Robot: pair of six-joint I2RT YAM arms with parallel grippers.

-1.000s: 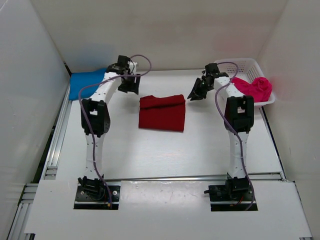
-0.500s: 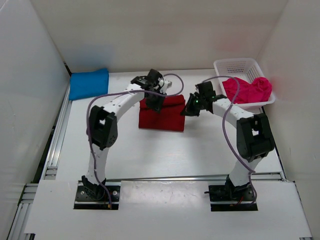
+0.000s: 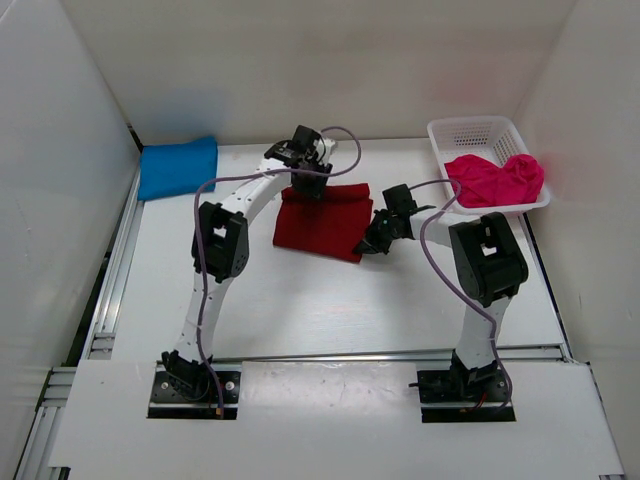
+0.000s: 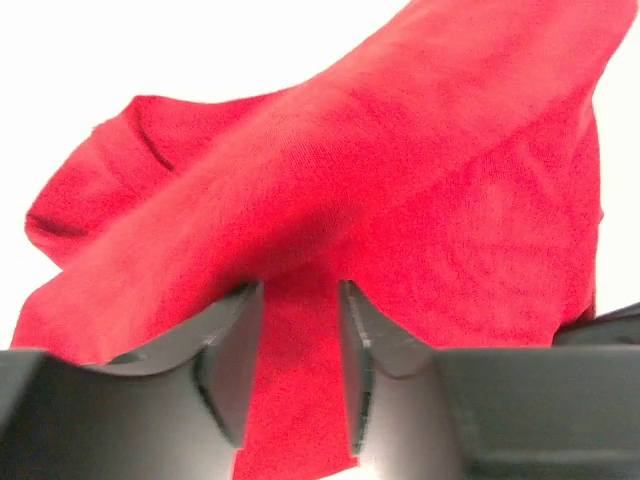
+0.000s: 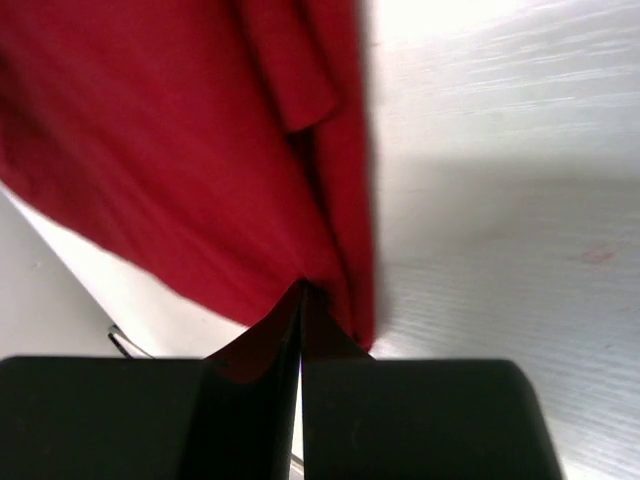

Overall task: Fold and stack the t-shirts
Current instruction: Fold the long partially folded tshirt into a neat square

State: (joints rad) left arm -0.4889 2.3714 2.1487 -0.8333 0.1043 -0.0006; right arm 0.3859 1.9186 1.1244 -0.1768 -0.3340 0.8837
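The dark red t-shirt point(image 3: 322, 222) lies folded at mid-table, slightly skewed. My left gripper point(image 3: 306, 186) is at its far edge; in the left wrist view the red cloth point(image 4: 420, 170) bulges up and fills the gap between the fingers of that gripper point(image 4: 300, 292), which is partly open. My right gripper point(image 3: 368, 243) is at the shirt's near right corner, and in the right wrist view that gripper point(image 5: 302, 290) is shut, pinching the red cloth point(image 5: 160, 130) at its tips. The blue t-shirt point(image 3: 178, 167) lies folded at the far left. The pink t-shirt point(image 3: 495, 180) is crumpled in the basket.
A white mesh basket point(image 3: 478, 127) stands at the far right corner, with the pink shirt spilling over its near rim. White walls enclose the table on three sides. Rails run along the left edge point(image 3: 112, 270).
The left arm swung from the blue shirt over to the red shirt's far edge. The right arm came from the red shirt's far right corner to its near right corner. Both jaws narrowed onto the cloth, and the shirt skewed.
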